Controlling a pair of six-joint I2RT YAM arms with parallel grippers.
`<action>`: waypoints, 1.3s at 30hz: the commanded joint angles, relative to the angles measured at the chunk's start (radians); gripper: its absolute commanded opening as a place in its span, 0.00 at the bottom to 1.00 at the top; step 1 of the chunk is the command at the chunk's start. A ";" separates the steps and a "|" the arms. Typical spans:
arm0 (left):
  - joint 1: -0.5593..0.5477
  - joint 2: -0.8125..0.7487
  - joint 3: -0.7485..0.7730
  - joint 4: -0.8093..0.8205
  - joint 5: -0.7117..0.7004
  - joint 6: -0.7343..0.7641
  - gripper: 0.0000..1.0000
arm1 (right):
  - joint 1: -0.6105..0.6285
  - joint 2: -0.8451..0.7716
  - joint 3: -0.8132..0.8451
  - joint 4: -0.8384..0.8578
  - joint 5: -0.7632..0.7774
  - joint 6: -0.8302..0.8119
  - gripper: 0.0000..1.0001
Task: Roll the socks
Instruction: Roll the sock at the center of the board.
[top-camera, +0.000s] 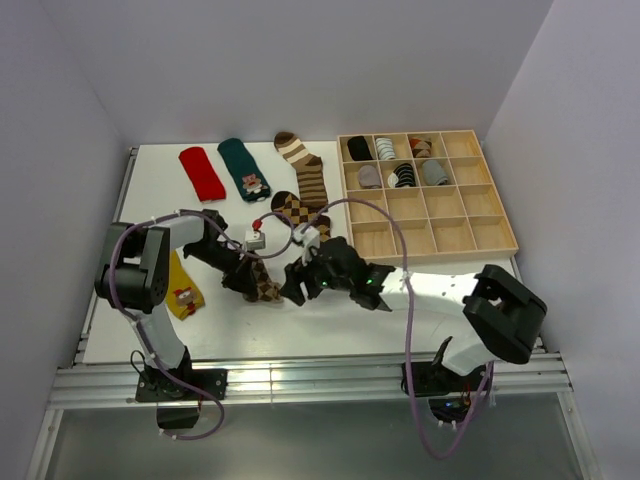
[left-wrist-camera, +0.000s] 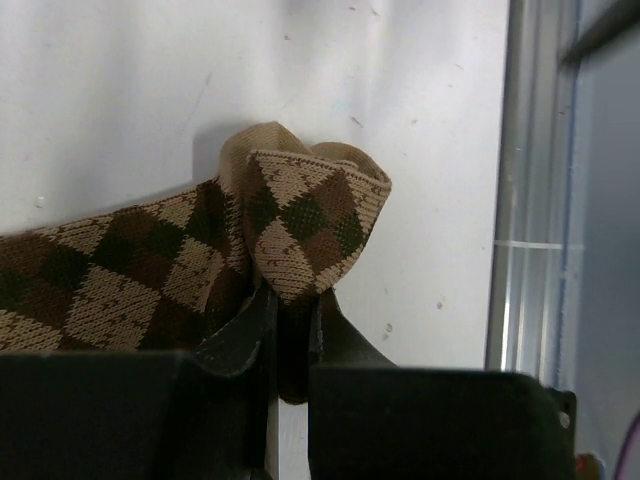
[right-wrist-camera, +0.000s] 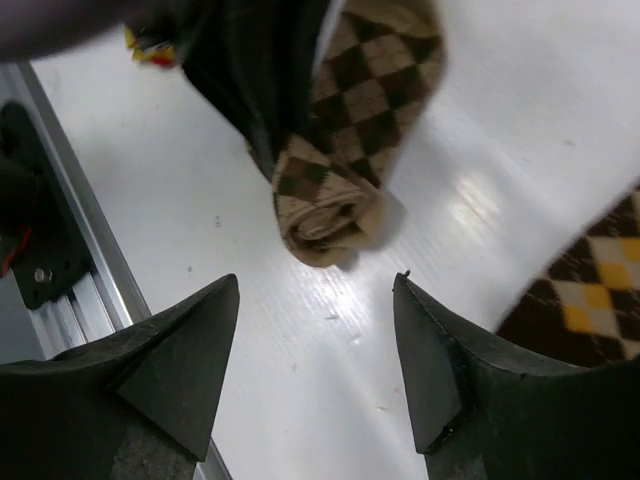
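The left claw (left-wrist-camera: 290, 335) is clenched on the brown argyle sock (left-wrist-camera: 300, 215), pinching its curled end between the fingers. The rest of that sock trails flat on the table (left-wrist-camera: 400, 90), off to the claw's left in the wrist view. The right claw (right-wrist-camera: 315, 365) is released, jaws spread wide. It hovers with the curled end just ahead of its tips and does not touch it.

From the right wrist view the roll looks loose and only a turn or two deep, with most of the sock's length unrolled. I judge this sock barely started.

A second argyle sock (top-camera: 300, 210) lies flat just beyond the right claw. The red sock (top-camera: 202, 172), the teal sock (top-camera: 245, 168) and the striped sock (top-camera: 303, 165) lie flat well beyond both claws. The mustard yellow sock (top-camera: 183, 285) lies flat behind the left claw, beside that arm.

The wooden tray (top-camera: 495, 235), beyond the right claw and to its right, holds several rolled bundles (top-camera: 400, 175) in its far compartments. The nearer compartments hold nothing. So some socks look finished, while one is under way and five are yet to be rolled.
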 joint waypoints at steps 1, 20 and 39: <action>0.011 0.064 0.045 -0.196 0.011 0.141 0.00 | 0.076 0.066 0.096 0.034 0.088 -0.121 0.71; 0.021 0.184 0.104 -0.330 -0.009 0.255 0.00 | 0.272 0.361 0.363 -0.177 0.292 -0.351 0.73; 0.028 0.162 0.151 -0.301 0.016 0.164 0.25 | 0.306 0.476 0.381 -0.202 0.353 -0.327 0.18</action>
